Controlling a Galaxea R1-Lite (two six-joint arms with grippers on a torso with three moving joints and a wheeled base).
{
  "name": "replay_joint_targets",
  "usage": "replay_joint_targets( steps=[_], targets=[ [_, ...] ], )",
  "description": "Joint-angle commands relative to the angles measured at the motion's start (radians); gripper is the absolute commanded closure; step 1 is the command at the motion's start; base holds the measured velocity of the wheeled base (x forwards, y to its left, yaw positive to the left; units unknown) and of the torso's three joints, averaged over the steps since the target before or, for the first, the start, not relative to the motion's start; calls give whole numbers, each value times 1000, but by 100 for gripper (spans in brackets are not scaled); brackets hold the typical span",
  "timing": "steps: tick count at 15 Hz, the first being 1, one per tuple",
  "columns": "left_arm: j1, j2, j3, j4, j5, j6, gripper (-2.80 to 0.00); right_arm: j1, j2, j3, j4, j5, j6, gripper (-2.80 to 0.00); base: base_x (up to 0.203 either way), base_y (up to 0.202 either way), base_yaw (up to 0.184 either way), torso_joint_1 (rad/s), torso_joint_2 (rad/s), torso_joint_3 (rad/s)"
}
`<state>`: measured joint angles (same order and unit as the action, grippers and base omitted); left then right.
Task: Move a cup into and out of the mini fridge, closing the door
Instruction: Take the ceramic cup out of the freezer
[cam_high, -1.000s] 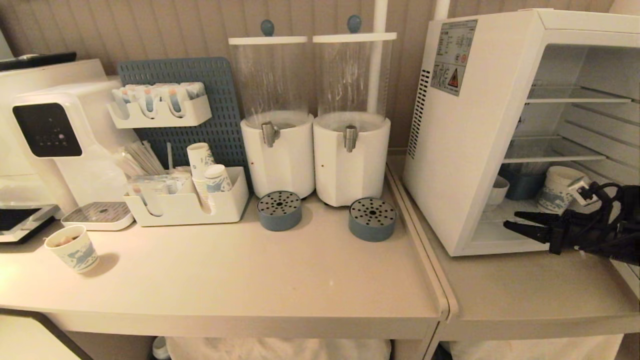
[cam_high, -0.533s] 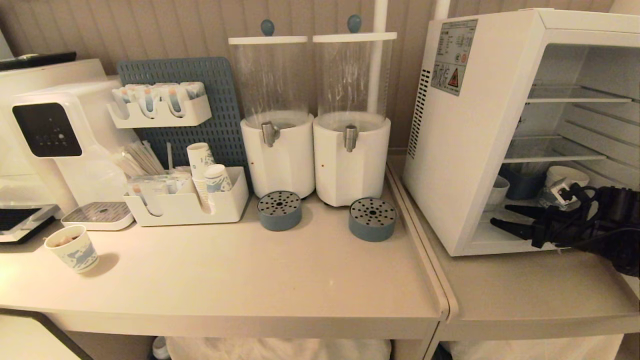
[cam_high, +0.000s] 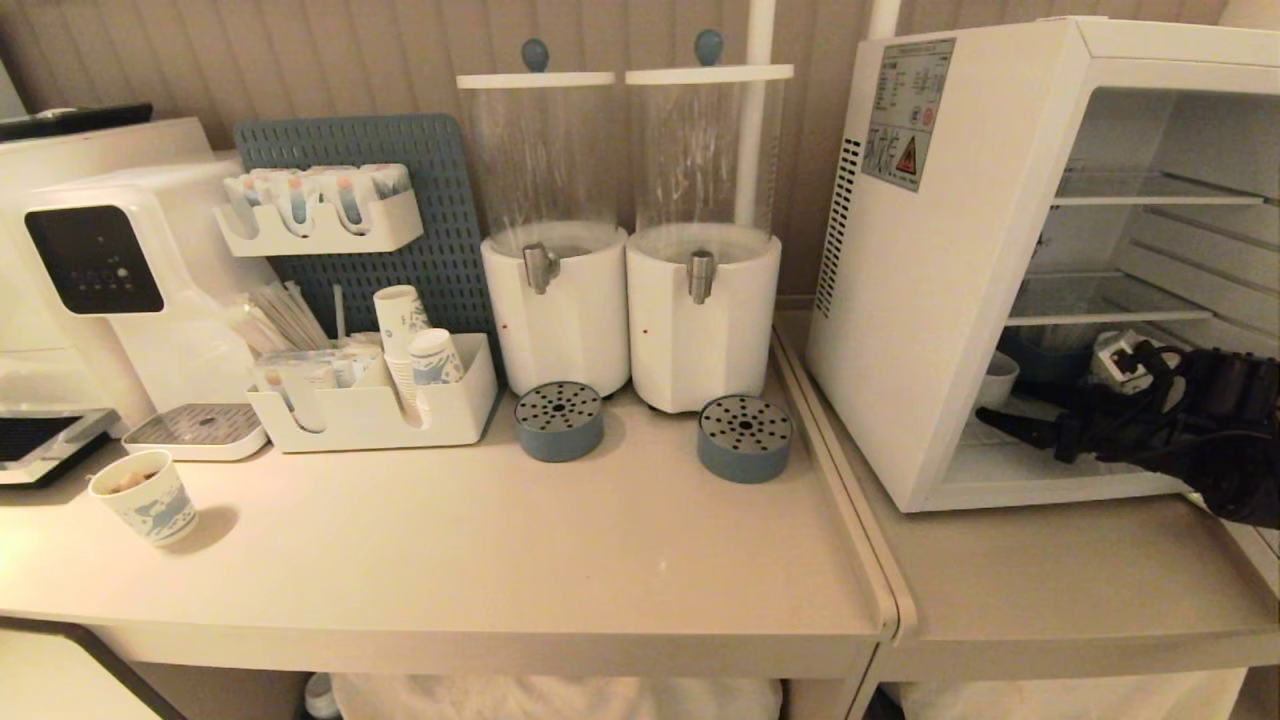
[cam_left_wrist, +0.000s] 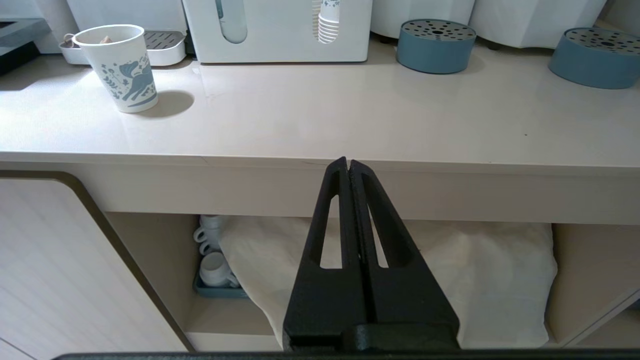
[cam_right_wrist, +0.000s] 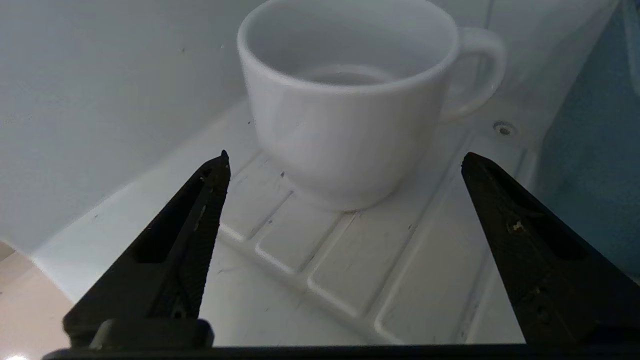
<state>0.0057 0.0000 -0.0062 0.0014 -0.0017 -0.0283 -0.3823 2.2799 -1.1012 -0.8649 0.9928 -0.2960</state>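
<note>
- The right gripper (cam_right_wrist: 345, 160) reaches into the bottom bay of the fridge (cam_high: 930, 300), fingers spread wide and holding nothing.
- The cup (cam_right_wrist: 350, 105) stands upright on the ribbed fridge floor just ahead of the fingertips, centred between them but not yet between the fingers; no touch shows.
- The cup's handle points away from the gripper and off to one side, toward a blue container (cam_right_wrist: 590, 150) that stands close by on that side.
- On the gripper's other side the fridge's inner wall runs close by.
- The door does not show in any view; the fridge front stands open.
- Judged step: the approach to grasp the cup and take it out of the fridge, with the door closing to come afterward.
- The next move would call for a short advance straight ahead until the fingers straddle the cup's body, then a firm close on its smooth sides.
- The risk appears to be a finger clipping the wall or the blue container, or nudging the cup deeper in.
- The left gripper (cam_left_wrist: 348, 165) is parked below the counter edge, fingers pressed together, empty.
</note>
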Motion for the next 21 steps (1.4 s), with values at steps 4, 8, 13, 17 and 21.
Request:
replay_joint_targets(
  steps=[4,8,13,17,21],
  targets=[
    [0,2,0,0,0,-1,0,12,25,-61,1,3,14,-280,0,0,0,0,0,0],
    [0,2,0,0,0,-1,0,25,36,-83,10,-2,15,-280,0,0,0,0,0,0],
    [0,2,0,0,0,-1,0,36,67,-149,45,-14,15,-280,0,0,0,0,0,0],
    [0,2,0,-1,0,-1,0,51,87,-172,51,-17,15,-280,0,0,0,0,0,0],
    [0,2,0,-1,0,-1,0,61,99,-206,72,-17,14,-280,0,0,0,0,0,0]
  ],
)
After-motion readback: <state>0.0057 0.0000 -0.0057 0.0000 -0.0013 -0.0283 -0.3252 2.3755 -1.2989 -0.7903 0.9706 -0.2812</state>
